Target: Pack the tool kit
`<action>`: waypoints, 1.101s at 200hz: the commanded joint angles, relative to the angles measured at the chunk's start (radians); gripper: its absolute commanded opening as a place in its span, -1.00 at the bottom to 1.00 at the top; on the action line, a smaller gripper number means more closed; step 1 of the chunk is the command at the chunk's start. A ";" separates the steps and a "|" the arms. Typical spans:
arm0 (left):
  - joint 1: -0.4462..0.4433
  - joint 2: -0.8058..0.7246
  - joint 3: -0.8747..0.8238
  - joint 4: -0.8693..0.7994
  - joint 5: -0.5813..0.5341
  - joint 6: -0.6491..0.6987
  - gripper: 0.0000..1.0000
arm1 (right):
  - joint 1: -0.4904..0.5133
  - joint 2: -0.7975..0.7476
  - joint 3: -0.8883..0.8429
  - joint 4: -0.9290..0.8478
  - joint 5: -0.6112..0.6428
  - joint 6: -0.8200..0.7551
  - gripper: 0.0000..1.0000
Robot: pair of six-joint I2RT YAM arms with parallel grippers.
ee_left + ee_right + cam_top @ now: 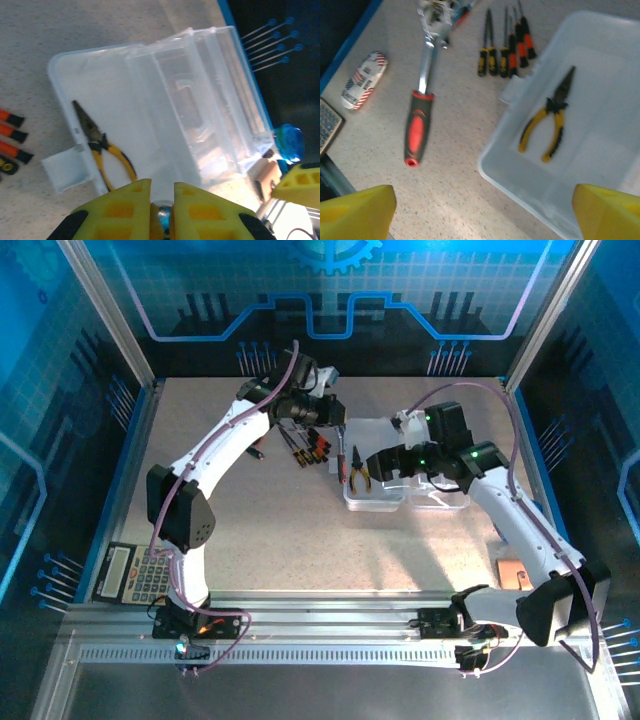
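The clear plastic case [378, 502] lies open right of centre, its lid [215, 90] folded back. Yellow-handled pliers [547, 127] lie inside it. Several screwdrivers [507, 45] with red/black and yellow/black handles lie in a row on the table left of the case. A wrench with a red and black handle [422, 90] stretches right of them, its metal head up at my left gripper [162, 186], which is shut on a shiny metal piece. My right gripper [482, 220] hangs open over the case's tray, with nothing between its fingers.
A grey calculator [135, 573] sits at the near left edge. A small red, white and blue striped object [364, 80] lies left of the wrench. A small orange item [515, 573] rests near the right arm. Blue walls enclose the table.
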 commanded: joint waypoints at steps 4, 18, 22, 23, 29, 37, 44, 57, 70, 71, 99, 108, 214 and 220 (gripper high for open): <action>-0.010 0.006 0.051 0.047 0.084 -0.054 -1.00 | 0.045 0.023 -0.031 0.163 -0.020 0.112 0.68; -0.017 0.003 0.047 0.063 0.092 -0.066 -1.00 | 0.071 0.045 -0.031 0.206 0.022 0.136 0.56; -0.018 0.002 0.045 0.068 0.093 -0.068 -1.00 | 0.077 0.056 -0.030 0.215 0.032 0.142 0.53; -0.018 0.002 0.043 0.069 0.093 -0.069 -1.00 | 0.077 0.058 -0.030 0.217 0.035 0.143 0.52; -0.020 -0.002 0.037 0.077 0.096 -0.074 -1.00 | 0.081 0.071 -0.026 0.230 0.043 0.152 0.49; -0.020 -0.009 0.027 0.088 0.098 -0.081 -1.00 | 0.089 0.090 -0.023 0.244 0.046 0.163 0.44; -0.020 -0.014 0.016 0.094 0.099 -0.084 -1.00 | 0.096 0.104 -0.021 0.257 0.045 0.169 0.40; -0.019 -0.024 0.001 0.105 0.095 -0.086 -1.00 | 0.112 0.118 -0.022 0.284 0.041 0.177 0.37; -0.020 -0.028 -0.010 0.111 0.093 -0.089 -1.00 | 0.128 0.132 -0.019 0.305 0.036 0.185 0.34; -0.020 -0.028 -0.011 0.112 0.094 -0.089 -1.00 | 0.130 0.133 -0.019 0.306 0.035 0.186 0.34; -0.019 -0.029 -0.021 0.127 0.100 -0.099 -1.00 | 0.157 0.167 -0.009 0.324 0.044 0.199 0.11; -0.019 -0.030 -0.021 0.127 0.100 -0.098 -1.00 | 0.164 0.170 -0.010 0.325 0.061 0.205 -0.08; 0.055 -0.154 -0.197 0.130 -0.136 -0.010 0.98 | 0.080 0.131 0.039 0.104 0.263 0.130 -1.00; 0.070 -0.174 -0.226 0.133 -0.167 -0.002 0.99 | 0.073 0.138 0.050 0.073 0.311 0.122 -1.00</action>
